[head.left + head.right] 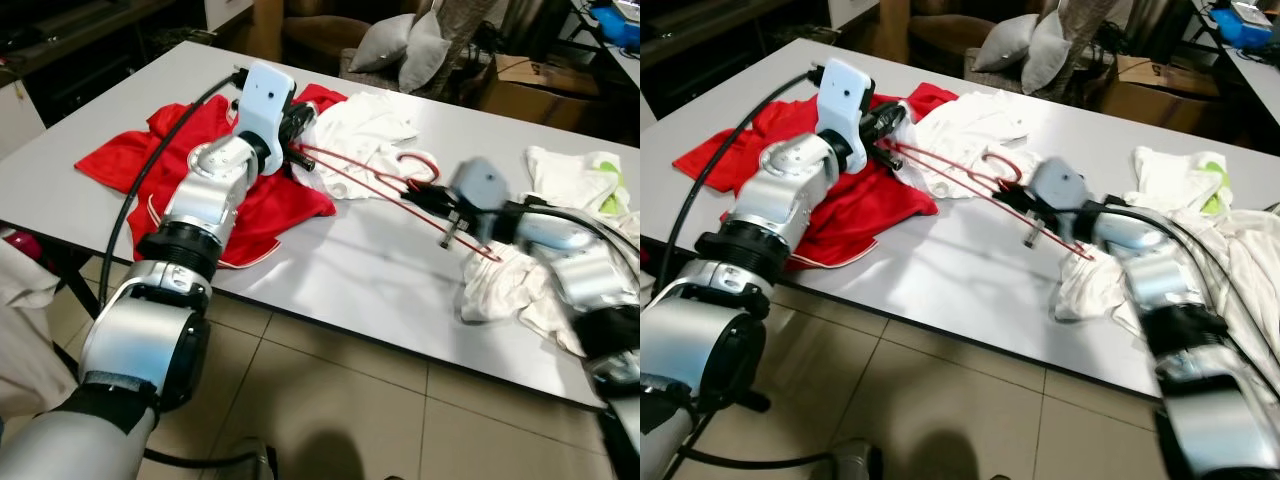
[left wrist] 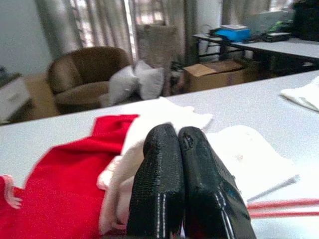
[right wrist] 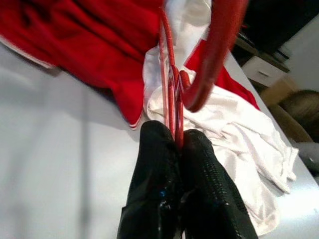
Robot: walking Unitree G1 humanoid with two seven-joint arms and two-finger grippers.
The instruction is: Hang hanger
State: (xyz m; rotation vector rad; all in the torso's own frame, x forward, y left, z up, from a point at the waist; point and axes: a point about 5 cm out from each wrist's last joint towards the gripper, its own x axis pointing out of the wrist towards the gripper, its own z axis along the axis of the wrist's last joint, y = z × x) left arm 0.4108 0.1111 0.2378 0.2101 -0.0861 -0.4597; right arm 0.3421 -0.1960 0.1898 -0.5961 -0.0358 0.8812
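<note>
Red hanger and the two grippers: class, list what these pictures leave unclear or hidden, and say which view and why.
1. Right gripper: blurred in the eye views, so its hold on the red hanger reads properly from the right wrist view.
2. Hanger's far end: hidden behind the left gripper in the eye views.
3. White shirt: whether the hanger passes inside it cannot be told.

Bright, even indoor light; right arm motion-blurred; wrist views soft.
</note>
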